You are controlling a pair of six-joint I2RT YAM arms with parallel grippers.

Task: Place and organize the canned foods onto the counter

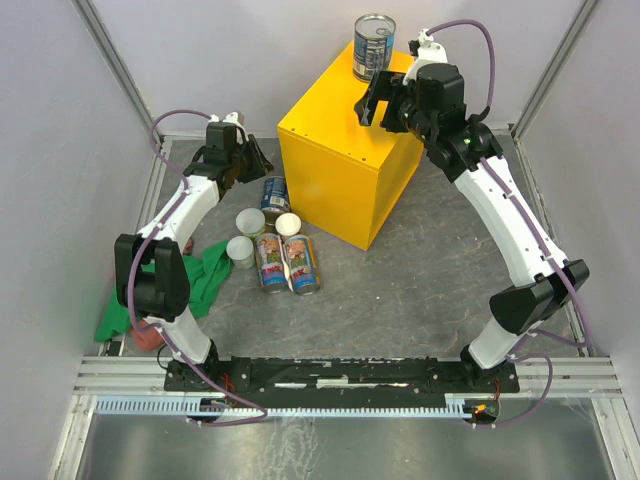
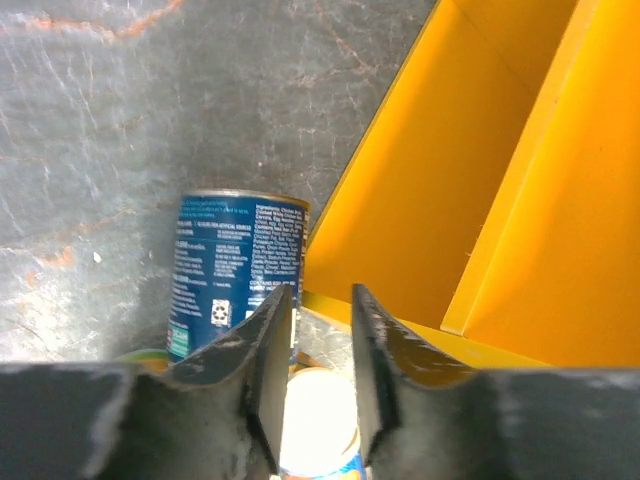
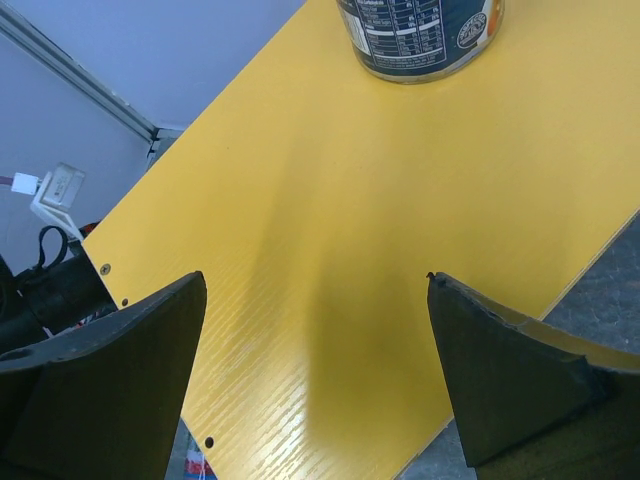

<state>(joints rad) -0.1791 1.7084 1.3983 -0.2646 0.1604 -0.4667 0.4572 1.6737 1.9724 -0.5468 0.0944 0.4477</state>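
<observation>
A tall yellow bench (image 1: 340,190) stands at the back of a grey stone-patterned floor (image 1: 420,270). One wide blue can (image 1: 374,45) already stands upright on its far corner. A second wide blue can (image 1: 275,192) lies on its side on the floor just beside the bench's left face. In front of it, two tall slim cans (image 1: 287,263) appear to lie on their sides, touching, with three small pale-lidded cans (image 1: 250,221) close by.

The cans are probably rigid, smooth-walled and fairly heavy if full, so they could slip in a loose grip. The wide one is best squeezed across the middle of its curved side. The slim pair may roll if nudged.

The left claw (image 2: 320,295) hangs just above the blue can on the floor and a pale lid. Its fingers are drawn nearly together, with nothing visible between them. The right claw (image 3: 315,280) hovers over the bench top, near the can placed there, jaws spread wide and empty
</observation>
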